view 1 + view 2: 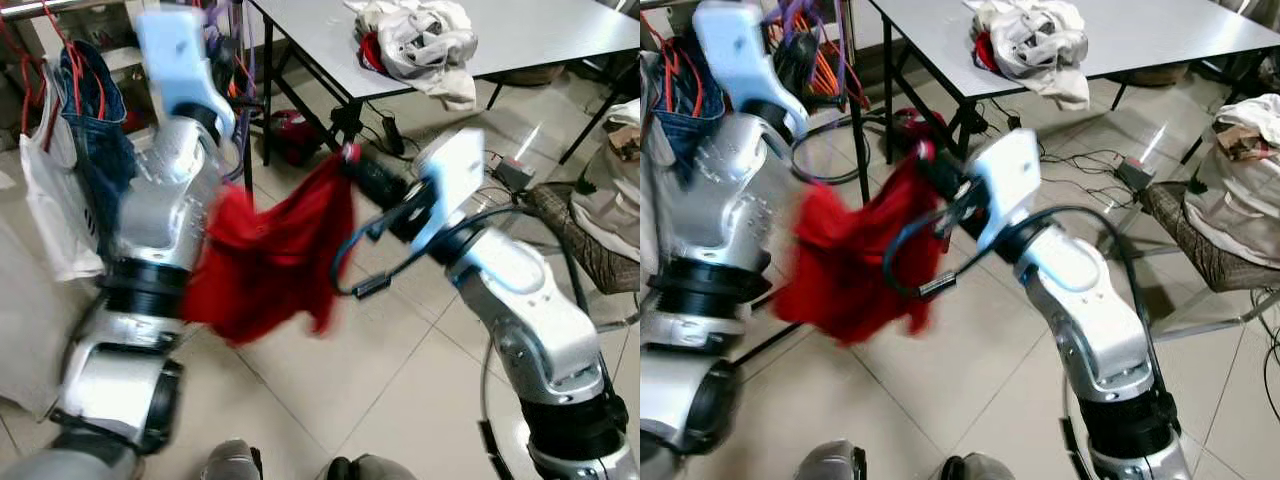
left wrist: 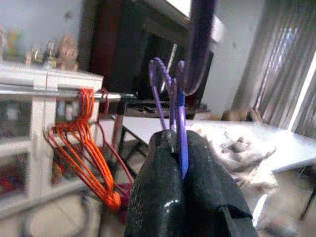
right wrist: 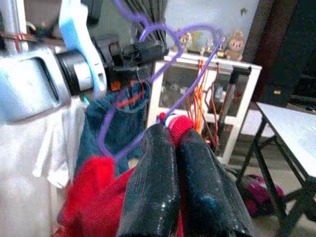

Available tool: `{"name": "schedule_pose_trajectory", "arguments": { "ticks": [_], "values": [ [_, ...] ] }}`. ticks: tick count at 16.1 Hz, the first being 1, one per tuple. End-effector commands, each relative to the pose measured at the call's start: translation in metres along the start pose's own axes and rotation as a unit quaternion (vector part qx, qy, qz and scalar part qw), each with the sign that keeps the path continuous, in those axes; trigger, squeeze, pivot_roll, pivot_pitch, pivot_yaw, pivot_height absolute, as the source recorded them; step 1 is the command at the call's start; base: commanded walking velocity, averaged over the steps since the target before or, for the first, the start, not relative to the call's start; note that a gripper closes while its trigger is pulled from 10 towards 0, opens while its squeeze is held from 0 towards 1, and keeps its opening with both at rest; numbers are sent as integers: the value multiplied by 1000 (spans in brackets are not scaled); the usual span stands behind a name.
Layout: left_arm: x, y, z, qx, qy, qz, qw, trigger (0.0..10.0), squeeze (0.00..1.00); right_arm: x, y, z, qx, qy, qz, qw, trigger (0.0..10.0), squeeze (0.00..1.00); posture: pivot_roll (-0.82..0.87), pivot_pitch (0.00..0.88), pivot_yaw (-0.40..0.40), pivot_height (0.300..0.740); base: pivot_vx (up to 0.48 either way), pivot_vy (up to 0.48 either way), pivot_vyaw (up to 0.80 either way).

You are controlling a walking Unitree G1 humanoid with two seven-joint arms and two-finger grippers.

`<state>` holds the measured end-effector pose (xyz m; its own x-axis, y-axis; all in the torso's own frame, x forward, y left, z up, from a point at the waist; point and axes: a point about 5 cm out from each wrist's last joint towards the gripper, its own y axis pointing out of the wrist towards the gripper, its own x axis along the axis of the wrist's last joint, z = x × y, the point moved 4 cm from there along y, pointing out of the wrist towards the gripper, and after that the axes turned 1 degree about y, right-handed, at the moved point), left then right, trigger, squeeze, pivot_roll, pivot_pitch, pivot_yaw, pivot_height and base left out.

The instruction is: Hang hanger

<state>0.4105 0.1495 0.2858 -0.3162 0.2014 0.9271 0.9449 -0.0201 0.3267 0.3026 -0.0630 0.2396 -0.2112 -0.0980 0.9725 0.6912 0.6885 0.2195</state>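
**Purple hanger carried between both tools, red garment draped across**

Left tool pinched narrow on the purple hanger near its neck, hook standing up just above the fingers; a grip there likely meant to leave the hook free for catching a rail; right tool clamped tight on a bunched edge of the red garment, with a purple arm of the hanger running past it toward the left arm; seemingly held so to keep the cloth spread and stop it sliding off.

Garment sagging between the two silver arms, clear of the tiled floor; hanger up at the left arm's end, raised toward the rail of the white rack, not yet on it; orange hangers bunched on that rail, so a free stretch beside them probably the sensible target; jeans and a white item hanging at the robot's left.

White surface behind, bearing a heap of pale clothes; head views blurred.
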Motion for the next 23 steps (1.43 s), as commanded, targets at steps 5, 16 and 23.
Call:
{"name": "schedule_pose_trajectory", "arguments": {
  "ticks": [5, 16, 23],
  "values": [
    [-121, -64, 9, -80, 188, 296, 933, 10000, 0, -34, -5, 36, 76, -55, 92, 991, 0, 0, 12, 41, -51, 740, 0, 0, 0],
    [-23, -32, 59, 190, -315, -75, 927, 10000, 0, -59, -14, 47, 56, -25, 113, 992, 0, 0, -2, 52, -59, 740, 0, 0, 0],
    [96, -23, -1, -172, -749, -209, 604, 10000, 0, -64, -18, 69, 112, -35, 120, 986, 0, 0, -13, 54, -70, 740, 0, 0, 0]
  ]
}}
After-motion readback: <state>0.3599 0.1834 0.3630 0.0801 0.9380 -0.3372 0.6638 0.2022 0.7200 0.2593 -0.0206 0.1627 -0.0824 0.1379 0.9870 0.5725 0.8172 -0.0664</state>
